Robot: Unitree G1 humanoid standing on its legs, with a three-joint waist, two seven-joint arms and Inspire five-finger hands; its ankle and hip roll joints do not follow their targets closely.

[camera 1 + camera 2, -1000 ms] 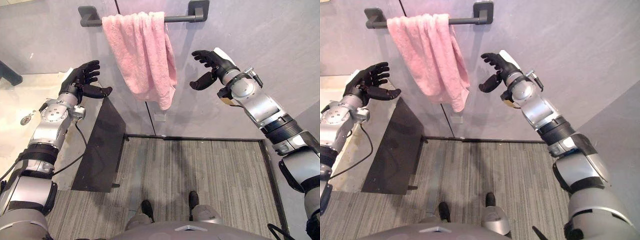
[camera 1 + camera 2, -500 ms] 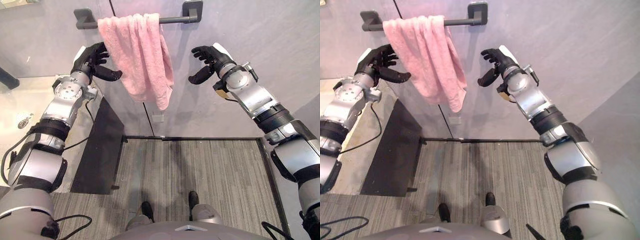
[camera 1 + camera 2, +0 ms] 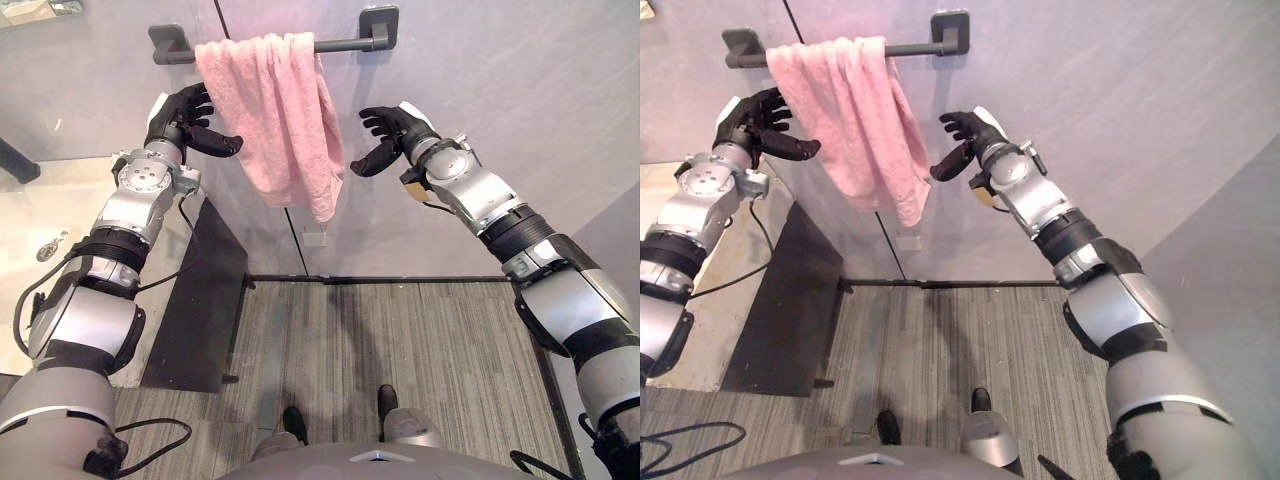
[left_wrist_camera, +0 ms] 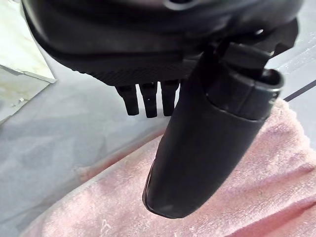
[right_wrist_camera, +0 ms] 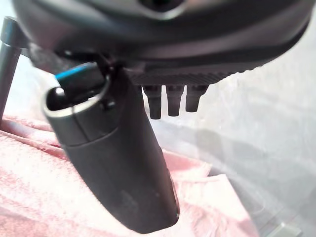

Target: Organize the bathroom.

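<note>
A pink towel [image 3: 275, 115] hangs bunched and uneven over a dark towel bar [image 3: 340, 43] on the grey wall, its lower corner drooping to the right. My left hand [image 3: 182, 118] is raised at the towel's left edge, open, its thumb pointing toward the cloth. My right hand [image 3: 389, 133] is up close to the towel's right edge, open, thumb out toward it. In the left wrist view the towel [image 4: 237, 197] lies just past the thumb [image 4: 207, 143]. The right wrist view shows the towel [image 5: 44, 187] and the bar's end [image 5: 9, 54] beyond the thumb [image 5: 118, 158].
A pale counter [image 3: 40, 215] runs along the left, with a dark panel [image 3: 200, 300] on its side. The floor [image 3: 420, 350] below is grey striped carpet. A grey wall [image 3: 620, 230] closes in at the right.
My right hand has moved left, nearer the towel's right edge. My left hand has risen and come closer to the left edge. The view has shifted slightly.
</note>
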